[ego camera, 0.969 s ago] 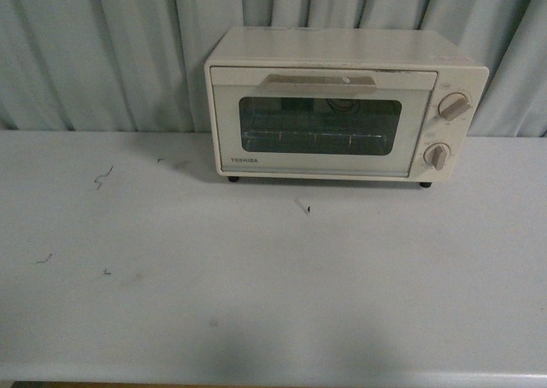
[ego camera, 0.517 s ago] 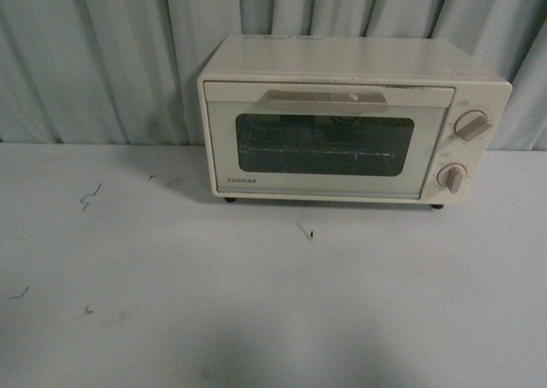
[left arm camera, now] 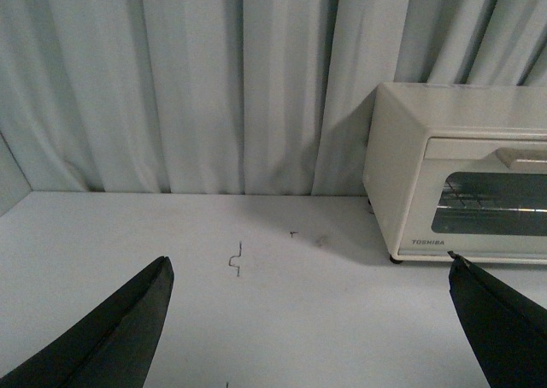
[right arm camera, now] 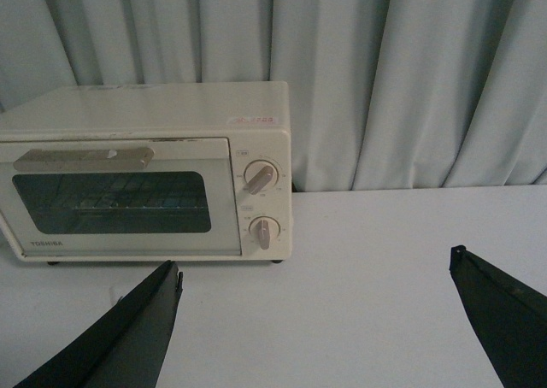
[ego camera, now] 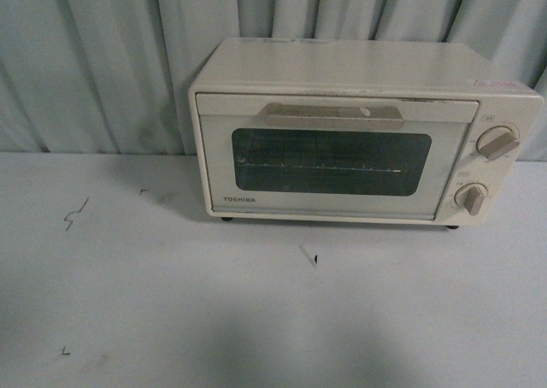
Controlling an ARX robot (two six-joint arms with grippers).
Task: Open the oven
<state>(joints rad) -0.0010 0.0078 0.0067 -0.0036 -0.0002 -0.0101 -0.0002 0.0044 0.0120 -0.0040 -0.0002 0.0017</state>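
Your oven (ego camera: 359,72) sits in the upper right of the front view, door shut, its bar handle (ego camera: 333,114) flush along the door's top edge. It stands on the white table (ego camera: 171,320), backed by the curtain (ego camera: 94,63). Your left gripper (left arm camera: 308,268) and right gripper (right arm camera: 316,264) both gape wide, holding nothing, well short of the oven.

A pale grey-white table (ego camera: 256,320) carries the oven (ego camera: 359,140), which stands toward 1 o'clock from the table's middle in the front view, close to the back edge. Near the oven's front, at its 6 o'clock, lies a small white scrap (ego camera: 309,255) with a dark tip. A dark squiggle (ego camera: 75,214) marks the surface at 9 o'clock, and a smaller tick (ego camera: 65,351) sits at 8 o'clock.
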